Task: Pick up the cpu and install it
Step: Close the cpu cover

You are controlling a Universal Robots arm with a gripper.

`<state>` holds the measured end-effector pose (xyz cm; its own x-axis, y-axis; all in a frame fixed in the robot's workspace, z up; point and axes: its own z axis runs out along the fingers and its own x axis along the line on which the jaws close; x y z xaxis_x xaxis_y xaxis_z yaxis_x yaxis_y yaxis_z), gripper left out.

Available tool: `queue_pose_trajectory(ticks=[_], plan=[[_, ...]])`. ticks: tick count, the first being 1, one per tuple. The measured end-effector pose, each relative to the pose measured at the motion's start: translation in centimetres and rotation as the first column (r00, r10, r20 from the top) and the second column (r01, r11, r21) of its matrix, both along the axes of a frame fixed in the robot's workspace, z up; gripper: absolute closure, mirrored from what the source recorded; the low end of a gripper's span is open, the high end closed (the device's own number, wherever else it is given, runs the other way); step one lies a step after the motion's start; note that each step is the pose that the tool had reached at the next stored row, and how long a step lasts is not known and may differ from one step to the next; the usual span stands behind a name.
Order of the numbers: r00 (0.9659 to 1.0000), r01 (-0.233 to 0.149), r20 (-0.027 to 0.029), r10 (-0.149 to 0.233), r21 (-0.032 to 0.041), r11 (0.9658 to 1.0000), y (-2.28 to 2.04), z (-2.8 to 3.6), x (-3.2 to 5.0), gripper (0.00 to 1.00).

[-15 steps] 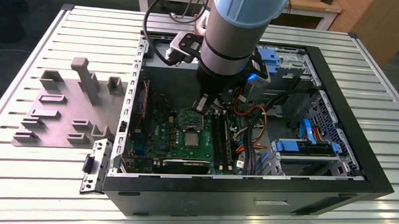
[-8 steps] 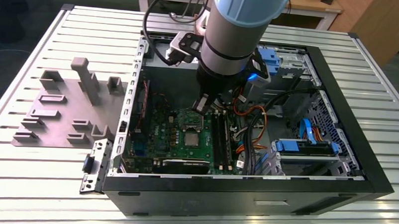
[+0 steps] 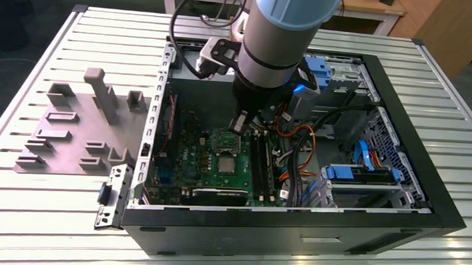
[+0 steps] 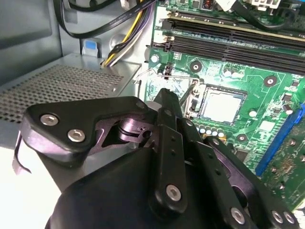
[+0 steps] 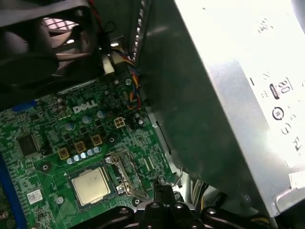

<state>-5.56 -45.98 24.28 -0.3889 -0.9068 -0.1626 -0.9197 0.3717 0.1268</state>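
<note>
Table: a pale, slatted metal table carries everything I work on.
Room: past the table's far edge stand a wooden desk and dark floor.
Holder: a grey moulded holder lies on the slats, just beside the case on the exterior view's left.
Case: the black computer case lies on its side, open upward, and my arm reaches down into it.
Motherboard: the green motherboard lies flat on the case floor.
Cpu: the cpu sits flat in its socket on the motherboard, silvery top up, and shows in both wrist views.
Pincer: my pincer hangs over the board near the socket, apart from the cpu. In the second wrist view its tips seem clenched together, with nothing between them.
</note>
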Motion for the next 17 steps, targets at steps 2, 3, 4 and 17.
queue_pose_trajectory(ticks=[2,3,4,17], plan=[[0.9998,-0.021,0.0,0.021,-0.0001,0.9998,-0.01,0.0,0.0,0.89],[0.9997,-0.026,0.0001,0.026,-0.0002,0.9997,-0.03,0.01,0.0,0.89],[0.9996,-0.027,0.0003,0.027,-0.0002,0.9996,-0.03,0.01,0.0,0.89],[0.9996,-0.027,0.0005,0.027,0.0047,0.9996,-0.56,0.0,0.0,0.89]])
